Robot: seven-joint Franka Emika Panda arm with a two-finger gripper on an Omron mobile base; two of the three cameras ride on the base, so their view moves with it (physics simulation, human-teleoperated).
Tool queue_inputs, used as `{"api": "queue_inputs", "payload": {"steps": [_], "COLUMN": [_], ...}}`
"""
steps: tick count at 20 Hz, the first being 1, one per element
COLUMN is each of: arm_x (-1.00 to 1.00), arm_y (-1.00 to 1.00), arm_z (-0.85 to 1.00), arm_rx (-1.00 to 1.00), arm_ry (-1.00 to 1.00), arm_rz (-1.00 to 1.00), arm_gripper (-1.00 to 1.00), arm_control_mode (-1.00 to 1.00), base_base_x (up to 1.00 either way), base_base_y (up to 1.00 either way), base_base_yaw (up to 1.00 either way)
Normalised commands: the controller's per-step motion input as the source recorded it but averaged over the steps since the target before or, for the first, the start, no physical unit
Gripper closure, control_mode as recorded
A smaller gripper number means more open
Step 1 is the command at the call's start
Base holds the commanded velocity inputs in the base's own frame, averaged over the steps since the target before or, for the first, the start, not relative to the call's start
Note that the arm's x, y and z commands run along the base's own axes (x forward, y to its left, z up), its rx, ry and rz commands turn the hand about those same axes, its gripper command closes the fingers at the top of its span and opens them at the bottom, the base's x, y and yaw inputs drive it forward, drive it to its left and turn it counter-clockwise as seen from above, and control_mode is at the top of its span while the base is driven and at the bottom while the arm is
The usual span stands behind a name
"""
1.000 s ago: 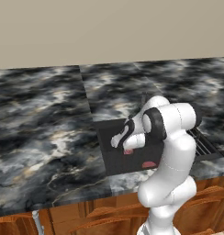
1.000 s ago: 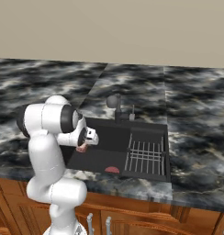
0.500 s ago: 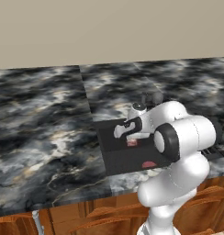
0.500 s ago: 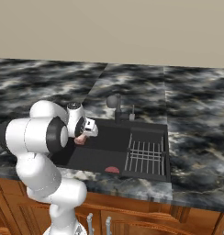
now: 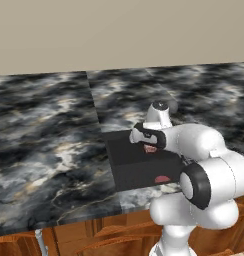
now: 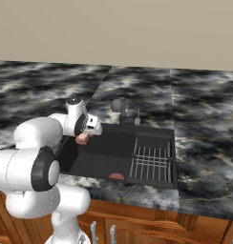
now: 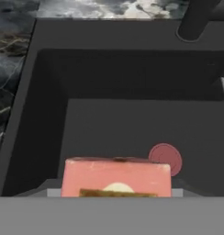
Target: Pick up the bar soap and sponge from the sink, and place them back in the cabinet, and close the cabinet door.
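My gripper [image 5: 150, 148] [image 6: 83, 137] is shut on the bar soap [image 5: 150, 149] [image 6: 82, 139], a pink block, and holds it above the left part of the sink [image 5: 139, 172] [image 6: 109, 155]. In the hand view the bar soap [image 7: 116, 176] lies across the bottom, with the black sink [image 7: 132, 114] below it. The sponge is out of view; the cabinet and the cabinet door are below the counter.
A small red round piece [image 5: 162, 179] [image 6: 116, 176] [image 7: 165, 158] lies on the sink floor near its front wall. A grey wire rack [image 6: 152, 159] fills the sink's right side. The dark faucet [image 6: 121, 108] [image 7: 196, 18] stands behind the basin. Dark marble counter [image 5: 54, 130] surrounds it.
The arm's elbow has swung lower and toward the cameras. The hand with the soap has stayed almost in place over the sink, rising slightly.
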Motion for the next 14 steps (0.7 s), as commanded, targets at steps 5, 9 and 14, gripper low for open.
{"api": "queue_inputs", "payload": {"steps": [5,9,14], "arm_x": [-0.4,-0.44,-0.53], "arm_y": [-0.19,-0.18,-0.21], "arm_z": [0.68,0.72,0.67], "arm_rx": [0.0,0.0,0.0], "arm_ry": [-0.01,0.0,0.0], "arm_rz": [0.0,0.0,0.0], "arm_gripper": [1.0,1.0,1.0], "arm_control_mode": [-1.0,-1.0,-1.0], "base_base_x": [0.0,0.0,0.0], "base_base_y": [0.0,0.0,0.0], "base_base_yaw": [0.0,0.0,0.0]}}
